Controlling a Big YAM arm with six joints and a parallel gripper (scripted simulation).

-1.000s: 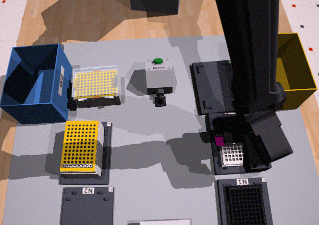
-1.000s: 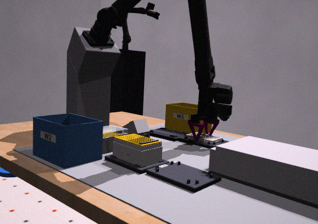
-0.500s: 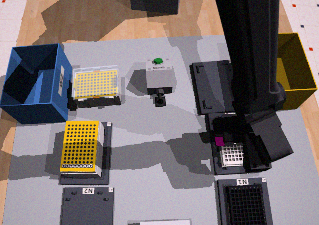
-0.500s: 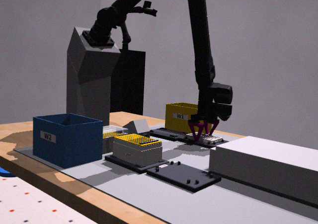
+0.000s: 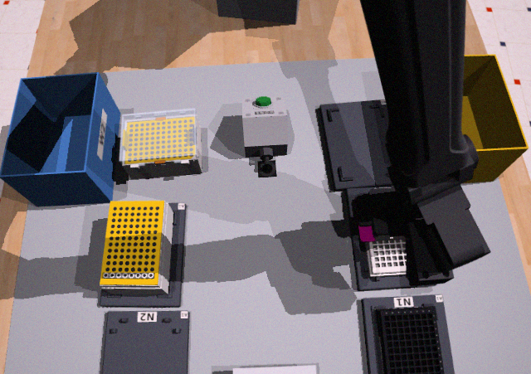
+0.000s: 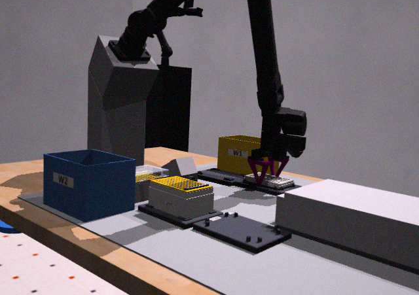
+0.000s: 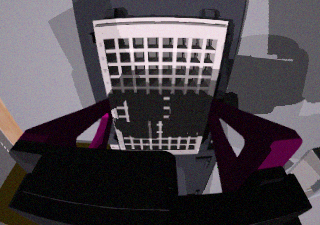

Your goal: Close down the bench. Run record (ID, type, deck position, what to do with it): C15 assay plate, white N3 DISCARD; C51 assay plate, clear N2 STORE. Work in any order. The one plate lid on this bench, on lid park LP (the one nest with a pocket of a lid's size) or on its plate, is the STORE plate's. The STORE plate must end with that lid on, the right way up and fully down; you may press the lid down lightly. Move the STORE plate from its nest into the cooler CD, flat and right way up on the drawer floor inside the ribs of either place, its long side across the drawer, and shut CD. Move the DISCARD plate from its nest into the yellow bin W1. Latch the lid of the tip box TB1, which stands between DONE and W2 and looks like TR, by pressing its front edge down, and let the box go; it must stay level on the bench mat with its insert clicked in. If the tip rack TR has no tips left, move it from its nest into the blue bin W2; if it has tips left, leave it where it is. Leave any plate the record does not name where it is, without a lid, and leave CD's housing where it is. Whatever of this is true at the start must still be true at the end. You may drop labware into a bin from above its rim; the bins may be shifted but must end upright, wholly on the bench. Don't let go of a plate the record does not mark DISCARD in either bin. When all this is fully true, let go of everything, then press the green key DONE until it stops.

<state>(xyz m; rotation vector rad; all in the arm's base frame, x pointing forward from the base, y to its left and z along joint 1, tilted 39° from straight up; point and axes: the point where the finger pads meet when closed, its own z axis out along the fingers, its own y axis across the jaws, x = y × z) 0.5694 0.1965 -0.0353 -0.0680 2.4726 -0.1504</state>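
Observation:
The white assay plate (image 5: 387,256) (image 6: 275,181) (image 7: 163,59) lies in its dark nest (image 5: 360,280) (image 7: 83,12), just behind nest N1. My gripper (image 6: 267,176) (image 7: 160,103) reaches straight down over it. Its magenta fingers are shut on the plate's two long sides near the end facing the arm. In the top view only one finger (image 5: 365,233) shows; the arm hides the other. The yellow bin W1 (image 5: 493,147) (image 6: 233,153) stands behind and to the right of the plate. Nest N2 (image 5: 145,344) (image 6: 243,231) holds nothing.
The tip rack TR (image 5: 133,241) (image 6: 181,193) has one row of tips. Behind it are tip box TB1 (image 5: 158,140) (image 6: 148,175) under a clear lid, blue bin W2 (image 5: 64,182) (image 6: 88,184) and the DONE key (image 5: 262,100). A black plate (image 5: 409,340) sits in N1. The white cooler (image 6: 351,214) is at the front.

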